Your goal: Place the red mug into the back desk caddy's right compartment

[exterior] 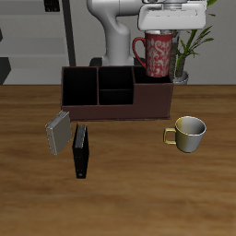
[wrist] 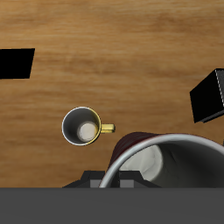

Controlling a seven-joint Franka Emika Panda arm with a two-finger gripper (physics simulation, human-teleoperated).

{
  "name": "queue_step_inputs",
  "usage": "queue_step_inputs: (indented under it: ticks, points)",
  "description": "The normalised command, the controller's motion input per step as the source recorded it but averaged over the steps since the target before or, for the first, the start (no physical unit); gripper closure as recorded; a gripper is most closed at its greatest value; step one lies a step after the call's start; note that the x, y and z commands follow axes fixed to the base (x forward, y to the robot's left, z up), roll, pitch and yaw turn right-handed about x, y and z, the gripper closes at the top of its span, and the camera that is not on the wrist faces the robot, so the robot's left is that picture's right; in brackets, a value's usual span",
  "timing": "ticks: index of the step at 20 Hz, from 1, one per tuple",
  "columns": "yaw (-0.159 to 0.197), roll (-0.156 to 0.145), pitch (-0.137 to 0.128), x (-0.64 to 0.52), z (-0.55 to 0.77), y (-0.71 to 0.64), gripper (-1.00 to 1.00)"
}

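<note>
Going across the exterior view, a small grey book [exterior: 58, 133] is lying on the table [exterior: 129, 194] beside a black one [exterior: 81, 150], both nearer the front edge than the back desk caddy [exterior: 115, 92]. The caddy's end and middle sections are sitting empty. At its other end, the right compartment [exterior: 153, 92] is lying directly under the red mug [exterior: 159, 55], which is hanging clear above the caddy's rim, upright, not touching it. The gripper [exterior: 164, 32] is clenching the red mug at its rim, with the mug's grey-white inside showing in the lower right of the wrist view [wrist: 166, 171]. Farther on, the cream-gold mug [exterior: 189, 134] is standing well apart on the table, and a potted plant [exterior: 189, 51] is sitting behind the caddy's end.

The likely trouble is in the descent. If the mug is coming down slightly off centre, its base or handle could be catching on the compartment wall or the divider, tipping it or shoving the caddy. Releasing too high could be letting it drop and topple.
</note>
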Motion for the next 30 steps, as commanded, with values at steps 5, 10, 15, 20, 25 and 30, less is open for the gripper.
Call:
queue_step_inputs:
  ticks: [5,10,15,20,25,30]
  points:
    - [-0.026,0.004,0.047,-0.22,-0.06,0.09,1.0]
    - [-0.011,-0.005,0.038,-0.27,-0.12,0.17,1.0]
    - [-0.018,0.042,0.042,-0.29,-0.09,0.17,1.0]
    - [0.013,0.02,0.003,-0.28,-0.01,0.12,1.0]
    - [0.046,0.044,-0.054,-0.39,0.02,0.17,1.0]
    - [0.057,0.019,-0.055,-0.28,-0.01,0.12,1.0]
